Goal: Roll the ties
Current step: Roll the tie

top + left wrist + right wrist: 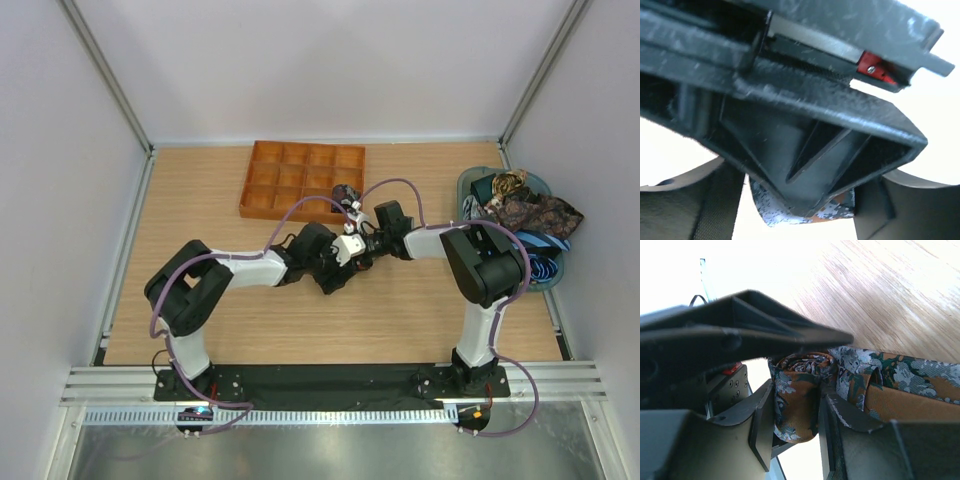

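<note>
My right gripper (pixel 796 407) is clamped on a narrow brown-gold and grey-blue paisley necktie (pixel 801 371) made of fabric. Its wound end stands as a tight coil upright between the two black jaws, in the lower middle of the right wrist view. The loose tail (pixel 912 390) runs off flat to the right edge of that frame, over the pale wooden table (pixel 200 200). My left gripper (pixel 801 216) is pressed in close against the right one, and black housing fills most of the left wrist view. Its fingers (pixel 685 210) stand apart at the lower corners. A scrap of the same patterned cloth shows between them at the bottom centre, though I cannot tell whether either finger touches it. From above, both arms meet at the middle of the frame, just below the flat orange gridded tray (pixel 262 180). At the right edge sits a round blue plastic basket (pixel 556 262) with a heap of ties (pixel 530 212) in it, some paisley and some blue striped, well apart from my grippers.
</note>
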